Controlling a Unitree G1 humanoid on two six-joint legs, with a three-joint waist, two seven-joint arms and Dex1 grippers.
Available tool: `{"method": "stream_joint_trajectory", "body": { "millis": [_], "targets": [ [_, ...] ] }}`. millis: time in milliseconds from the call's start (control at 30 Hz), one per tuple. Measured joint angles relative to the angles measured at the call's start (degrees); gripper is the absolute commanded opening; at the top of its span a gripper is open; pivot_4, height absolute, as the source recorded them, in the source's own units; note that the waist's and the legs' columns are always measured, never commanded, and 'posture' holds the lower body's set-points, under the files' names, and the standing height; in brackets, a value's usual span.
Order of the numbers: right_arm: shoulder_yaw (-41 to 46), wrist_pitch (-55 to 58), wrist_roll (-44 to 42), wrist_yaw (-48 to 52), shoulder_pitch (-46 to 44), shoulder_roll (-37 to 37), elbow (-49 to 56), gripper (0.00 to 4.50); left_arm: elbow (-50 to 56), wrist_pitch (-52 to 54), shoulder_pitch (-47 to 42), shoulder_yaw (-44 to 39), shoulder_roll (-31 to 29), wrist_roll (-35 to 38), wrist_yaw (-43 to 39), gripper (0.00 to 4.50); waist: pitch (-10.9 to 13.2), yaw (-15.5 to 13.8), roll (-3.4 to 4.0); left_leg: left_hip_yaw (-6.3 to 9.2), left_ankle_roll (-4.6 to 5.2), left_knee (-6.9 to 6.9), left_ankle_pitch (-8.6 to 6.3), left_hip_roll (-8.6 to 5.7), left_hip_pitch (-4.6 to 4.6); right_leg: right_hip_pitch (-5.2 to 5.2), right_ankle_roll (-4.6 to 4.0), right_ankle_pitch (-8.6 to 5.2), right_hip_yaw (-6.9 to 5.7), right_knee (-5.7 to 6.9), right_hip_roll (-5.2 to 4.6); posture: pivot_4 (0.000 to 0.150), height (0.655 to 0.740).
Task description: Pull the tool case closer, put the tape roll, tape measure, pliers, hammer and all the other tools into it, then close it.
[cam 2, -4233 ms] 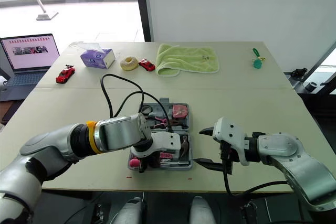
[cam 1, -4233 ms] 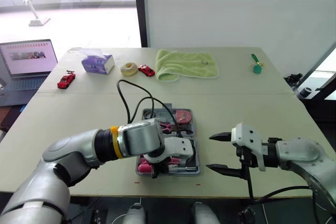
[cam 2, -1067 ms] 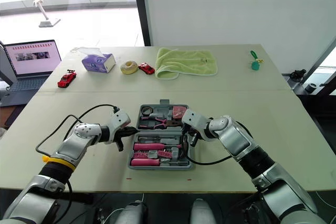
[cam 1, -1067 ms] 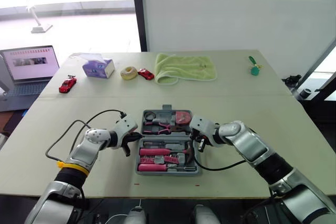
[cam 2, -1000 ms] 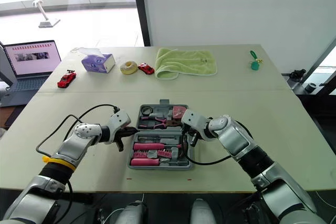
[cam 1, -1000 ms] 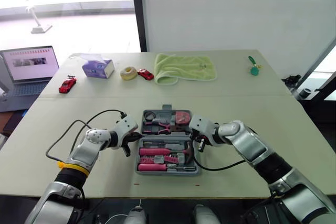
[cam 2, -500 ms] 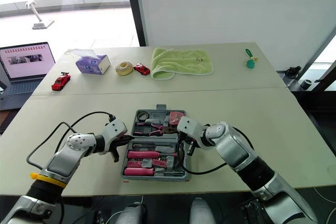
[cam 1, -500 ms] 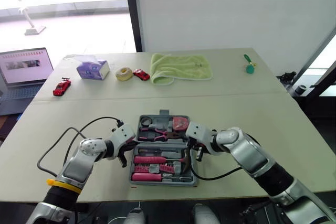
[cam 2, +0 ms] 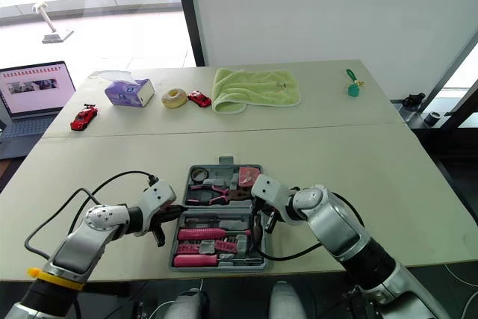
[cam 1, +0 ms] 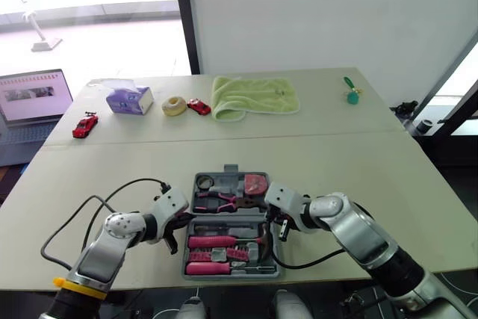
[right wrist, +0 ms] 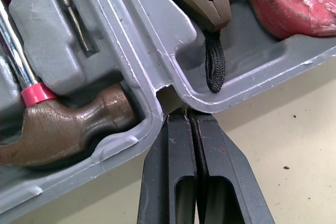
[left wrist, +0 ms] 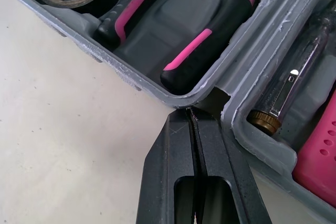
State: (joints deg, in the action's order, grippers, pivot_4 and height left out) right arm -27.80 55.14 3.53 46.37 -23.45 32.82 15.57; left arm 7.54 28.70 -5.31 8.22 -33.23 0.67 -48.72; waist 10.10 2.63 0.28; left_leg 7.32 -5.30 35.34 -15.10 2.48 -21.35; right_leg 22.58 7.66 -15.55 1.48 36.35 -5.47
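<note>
The grey tool case lies open near the table's front edge. Its far half holds a tape roll, pink-handled pliers and a red tape measure. The near half holds pink-handled tools and a hammer, whose brown head lies by the right rim. My left gripper is shut, with its tips in the hinge notch on the case's left side. My right gripper is shut too, its tips in the notch on the right side. Neither holds anything.
At the back of the table lie a green towel, a purple tissue box, a pale ring, two red toy cars and a small green object. A laptop stands off to the left.
The case has slid toward the table's front edge, with both shut grippers moving along at its side notches. The camera view has also shifted a little.
</note>
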Motion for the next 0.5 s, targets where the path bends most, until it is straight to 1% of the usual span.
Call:
{"method": "stream_joint_trajectory", "body": {
  "millis": [200,500],
  "targets": [
    [-0.12,-0.25,-0.08,-0.04,-0.18,-0.24,-0.19,0.07,2.99,1.78,2.77,-0.63,-0.68,1.33,0.41,0.00,0.00,-0.07,0.00,0.00,0.00,-0.07,0.00,0.00,0.00,0.03,-0.01,0.00,0.00,-0.01,0.00,0.150,0.7400],
    [-0.05,0.65,-0.14,-0.04,-0.28,0.08,-0.03,0.07,-0.56,-0.06,0.16,0.12,-0.79,1.64,-0.14,0.00,-0.01,-0.27,0.01,0.00,-0.03,-0.07,0.02,0.00,0.00,0.01,-0.02,0.00,0.00,-0.01,0.00,0.150,0.7400]
  ]
}}
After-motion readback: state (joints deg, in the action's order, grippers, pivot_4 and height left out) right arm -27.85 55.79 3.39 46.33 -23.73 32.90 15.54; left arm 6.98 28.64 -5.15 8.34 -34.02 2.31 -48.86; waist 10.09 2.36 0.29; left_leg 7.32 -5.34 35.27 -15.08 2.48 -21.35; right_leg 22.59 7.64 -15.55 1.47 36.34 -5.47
